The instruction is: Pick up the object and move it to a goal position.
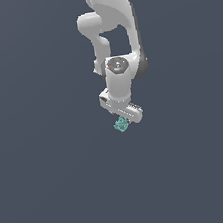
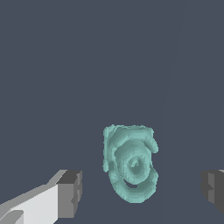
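In the exterior view, nothing but a plain dark grey-blue worktop is seen across the exterior view's left. Toward the middle, the white arm is seen entering from the upper edge and bending down to a round wrist section, below which the tool is carried on a pale crossbar set at a slant. Just under that crossbar, at its lower edge, the object is seen as a tiny teal-green lump with knobbly edges, partly overlapped by the tool body. Whether the lump is touched by the tool cannot be told from this view. The exterior view's right is again taken up by bare worktop.

In the wrist view, a white finger with a grey pad is found at one side of the tool, and a second grey pad is cut off by the frame edge at the other side. The jaws are held wide apart, and nothing is gripped by them. Between the two pads, the object is shown as a swirled, ringed teal shape, nearer the white finger than the far pad, with clear gaps of worktop left on both sides, so neither pad is in contact with it.
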Robot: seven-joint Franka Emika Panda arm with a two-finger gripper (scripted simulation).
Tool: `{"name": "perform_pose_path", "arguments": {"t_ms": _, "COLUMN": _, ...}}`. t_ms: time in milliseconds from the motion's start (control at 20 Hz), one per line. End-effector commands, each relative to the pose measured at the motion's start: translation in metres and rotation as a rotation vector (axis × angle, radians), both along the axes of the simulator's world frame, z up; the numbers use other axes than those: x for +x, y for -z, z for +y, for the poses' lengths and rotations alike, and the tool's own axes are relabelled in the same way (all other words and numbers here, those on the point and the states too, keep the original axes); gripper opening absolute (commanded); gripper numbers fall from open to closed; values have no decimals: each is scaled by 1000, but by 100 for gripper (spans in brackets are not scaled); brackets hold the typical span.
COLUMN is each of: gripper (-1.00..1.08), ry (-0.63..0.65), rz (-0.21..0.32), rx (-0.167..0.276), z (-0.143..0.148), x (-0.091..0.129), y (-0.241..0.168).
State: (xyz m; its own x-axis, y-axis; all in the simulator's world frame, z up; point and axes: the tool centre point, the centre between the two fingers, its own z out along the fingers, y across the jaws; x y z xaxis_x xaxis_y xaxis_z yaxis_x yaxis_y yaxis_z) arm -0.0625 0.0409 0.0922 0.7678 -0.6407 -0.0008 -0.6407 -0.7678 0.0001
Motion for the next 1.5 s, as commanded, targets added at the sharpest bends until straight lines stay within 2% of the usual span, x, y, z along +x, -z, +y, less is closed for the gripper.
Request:
{"name": "perform_pose_path", "arguments": {"t_ms": 0, "gripper": 100, "ry": 14, "rz": -1, "rx": 0, "z": 0, "x": -1, "y": 1}}
{"name": "perform_pose_path", "arguments": {"t_ms": 350, "gripper": 100, "ry": 13, "rz": 0, "rx": 0, "z": 0, "x": -1, "y": 7}}
{"name": "perform_pose_path", "arguments": {"t_ms": 750, "gripper": 100, "ry": 16, "rz": -1, "rx": -1, "z": 0, "x": -3, "y": 41}}
{"name": "perform_pose_path", "arguments": {"t_ms": 1050, "gripper": 100, "ry": 16, "rz": -1, "rx": -1, "z": 1, "x": -2, "y": 52}}
{"name": "perform_pose_path", "arguments": {"t_ms": 1100, "gripper": -100, "ry": 16, "rz": -1, "rx": -1, "z": 1, "x": -2, "y": 52}}
{"name": "perform_pose_path", "arguments": {"t_ms": 1450, "gripper": -100, "ry": 16, "rz": -1, "rx": -1, "z": 1, "x": -2, "y": 52}}
